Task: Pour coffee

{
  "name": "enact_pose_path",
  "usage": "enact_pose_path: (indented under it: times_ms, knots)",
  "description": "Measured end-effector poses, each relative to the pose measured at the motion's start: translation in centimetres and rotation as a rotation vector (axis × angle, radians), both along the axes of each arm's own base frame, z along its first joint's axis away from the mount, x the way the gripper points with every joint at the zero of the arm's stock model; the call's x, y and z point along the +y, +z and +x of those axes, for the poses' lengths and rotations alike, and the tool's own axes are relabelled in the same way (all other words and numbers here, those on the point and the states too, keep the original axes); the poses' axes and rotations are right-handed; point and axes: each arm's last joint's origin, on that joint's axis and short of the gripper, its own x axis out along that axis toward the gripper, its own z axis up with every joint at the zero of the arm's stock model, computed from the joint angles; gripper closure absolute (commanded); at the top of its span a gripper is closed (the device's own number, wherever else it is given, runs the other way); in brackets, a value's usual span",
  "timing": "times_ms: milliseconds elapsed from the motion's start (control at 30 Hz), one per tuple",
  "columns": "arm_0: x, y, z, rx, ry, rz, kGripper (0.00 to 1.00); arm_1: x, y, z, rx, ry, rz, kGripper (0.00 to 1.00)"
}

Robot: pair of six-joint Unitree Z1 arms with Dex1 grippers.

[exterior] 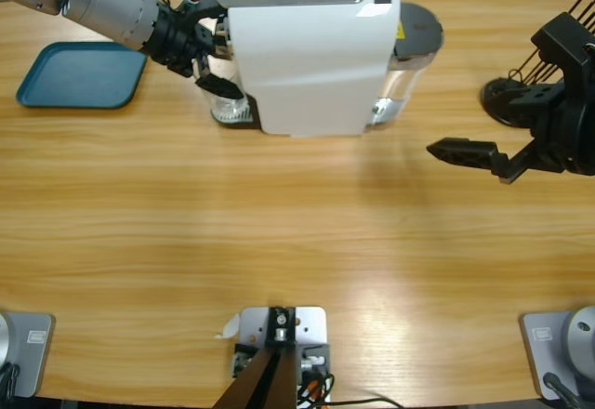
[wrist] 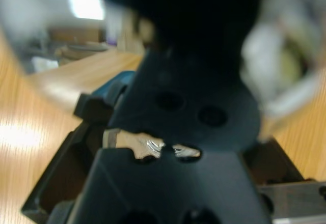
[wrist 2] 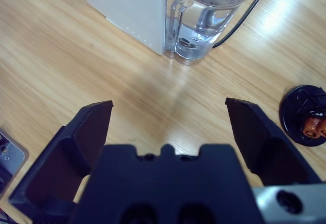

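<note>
Two arms were at the long wooden worktop (exterior: 279,242). The left tool (exterior: 212,72) was up at the front of the white coffee machine (exterior: 307,56), right by a small clear glass (exterior: 231,107) that sat under the spout. In the left wrist view the middle of the picture was filled by the tool's own black body, and only a thin shiny strip of the glass (wrist: 153,146) showed through a gap. It could not be told if the left tool was holding the glass or only near it.

The right tool (wrist 2: 168,112) was wide apart and held nothing. It hung over bare wood, well away from the machine. Ahead of it stood the machine's clear water tank (wrist 2: 204,20). A black round stand (wrist 2: 303,114) with small pods sat off to its side. A blue tray (exterior: 82,74) lay near the machine's left end.

No coffee could be seen, because the tool and the machine hid the inside of the glass.

The step looked like taking the glass out from under the spout. To do it well, the left tool should grip the glass firmly around its middle, keep it upright, and slide it out slowly so it did not bump the machine. A tilt could spill the drink. The right tool should stay clear.
</note>
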Motion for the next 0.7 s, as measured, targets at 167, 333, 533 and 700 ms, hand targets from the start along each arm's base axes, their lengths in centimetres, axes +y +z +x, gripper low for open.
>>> enact_pose_path:
  times_ms: [167, 333, 533, 700]
  knots:
    - [0.0, 0.0, 0.0, 0.001, 0.001, 0.0, 0.124, 0.0, 0.0, 0.0, 0.0, 0.0, 0.0, 0.018]
    - [0.2, -0.1, 0.0, 0.012, 0.011, -0.007, 0.101, 0.0, 0.0, 0.0, 0.0, 0.0, 0.0, 0.018]
    - [0.7, -0.1, 0.5, 0.017, 0.033, -0.052, 0.101, 0.0, 0.0, 0.0, 0.0, 0.0, 0.0, 0.018]
    - [1.1, -0.3, 0.7, 0.032, 0.032, -0.101, 0.101, 0.0, 0.0, 0.0, 0.0, 0.0, 0.0, 0.018]
